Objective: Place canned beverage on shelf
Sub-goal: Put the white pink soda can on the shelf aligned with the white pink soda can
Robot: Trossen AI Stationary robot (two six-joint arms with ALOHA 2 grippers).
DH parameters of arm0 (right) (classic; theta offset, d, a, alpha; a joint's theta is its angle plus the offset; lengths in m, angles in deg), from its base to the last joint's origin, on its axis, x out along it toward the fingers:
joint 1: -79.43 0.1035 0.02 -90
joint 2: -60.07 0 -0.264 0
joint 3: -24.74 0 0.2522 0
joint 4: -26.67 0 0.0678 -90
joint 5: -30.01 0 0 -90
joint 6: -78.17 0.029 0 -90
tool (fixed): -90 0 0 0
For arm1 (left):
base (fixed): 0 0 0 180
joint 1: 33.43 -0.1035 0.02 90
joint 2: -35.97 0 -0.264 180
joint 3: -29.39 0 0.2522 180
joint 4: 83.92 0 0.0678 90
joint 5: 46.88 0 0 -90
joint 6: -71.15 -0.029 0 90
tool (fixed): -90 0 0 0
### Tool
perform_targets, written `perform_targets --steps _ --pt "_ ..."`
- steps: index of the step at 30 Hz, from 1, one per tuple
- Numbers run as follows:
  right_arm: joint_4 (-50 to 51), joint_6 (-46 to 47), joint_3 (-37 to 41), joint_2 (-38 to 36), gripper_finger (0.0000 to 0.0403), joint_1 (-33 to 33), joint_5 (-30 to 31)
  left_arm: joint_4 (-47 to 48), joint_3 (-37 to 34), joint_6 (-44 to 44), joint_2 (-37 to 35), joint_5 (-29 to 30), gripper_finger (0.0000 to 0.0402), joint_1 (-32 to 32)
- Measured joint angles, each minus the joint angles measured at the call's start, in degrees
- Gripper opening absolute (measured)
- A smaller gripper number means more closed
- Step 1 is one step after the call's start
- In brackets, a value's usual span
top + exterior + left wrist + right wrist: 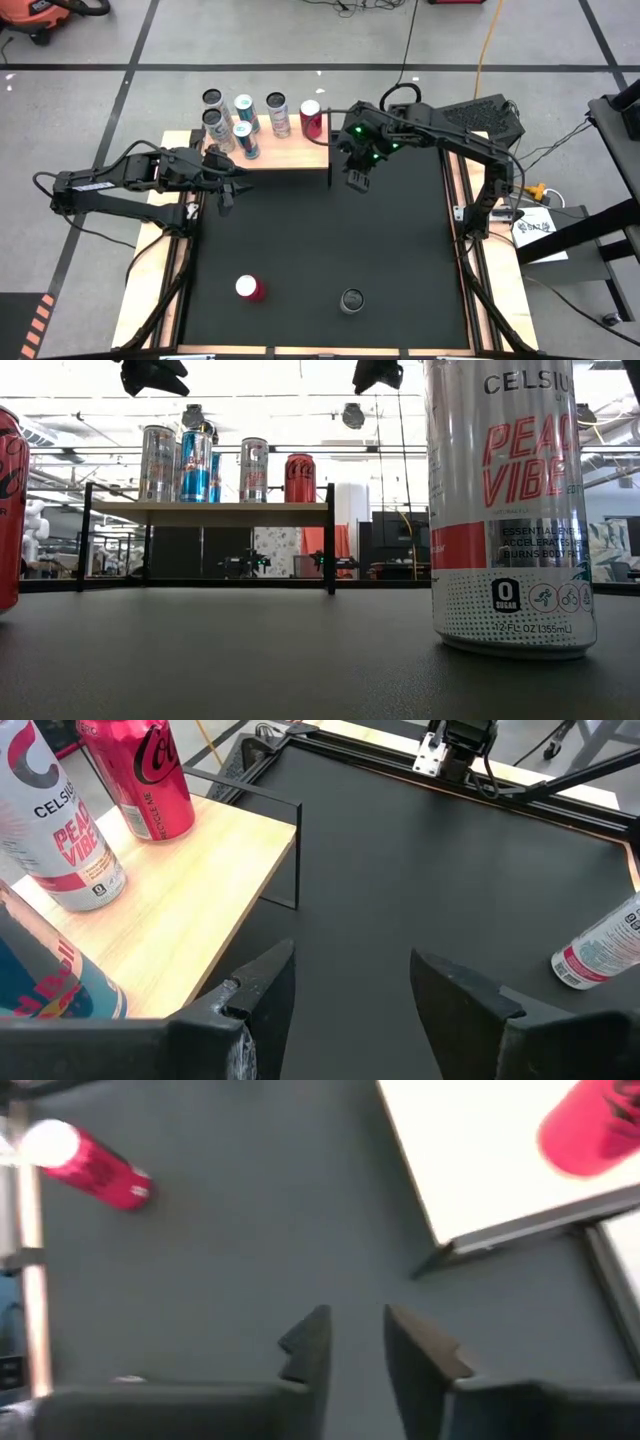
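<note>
Reaching in from the left, the left gripper hung over the black table just off the front-left part of the rectangular pale-wood shelf on thin black legs. Its fingers were spread w/ nothing between them.

The shelf stood at the back of the table, left of centre. Cans stood upright on it in a cluster toward the back. A silver can was at the far left. A blue-and-silver can came next, w/ more cans crowded just in front of these two. Then came a silver-and-white can w/ pink lettering, and a red cola can at the right end. The front-right part of the board was bare.

The right gripper hovered just beyond the shelf's right edge, above the table. Its fingers had only a narrow gap and pinched nothing.

Nearer the front, two more cans stood on the table, well apart from the shelf. A red can w/ a white top was on the left. A silver can w/ a dark top and pink lettering was on the right. Neither gripper touched any can.
</note>
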Motion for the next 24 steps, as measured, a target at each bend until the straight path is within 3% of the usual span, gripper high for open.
perform_targets --steps 7,12,16,24 --pt "5.7 -1.9 0.0 1.4 0.0201 0.0 5.9 0.0 0.0 0.0 0.0 0.0 0.0201 0.0" --pt "5.2 -0.2 0.0 1.9 0.026 0.0 7.3 0.0 0.0 0.0 0.0 0.8 0.0201 0.0" --pt "2.2 0.2 0.0 1.8 0.0277 0.0 6.9 0.0 0.0 -0.5 0.0 1.3 0.0201 0.0" --pt "-1.9 0.3 0.0 1.8 0.0275 0.0 1.1 0.0 0.0 -0.5 0.0 1.5 0.0201 0.0"
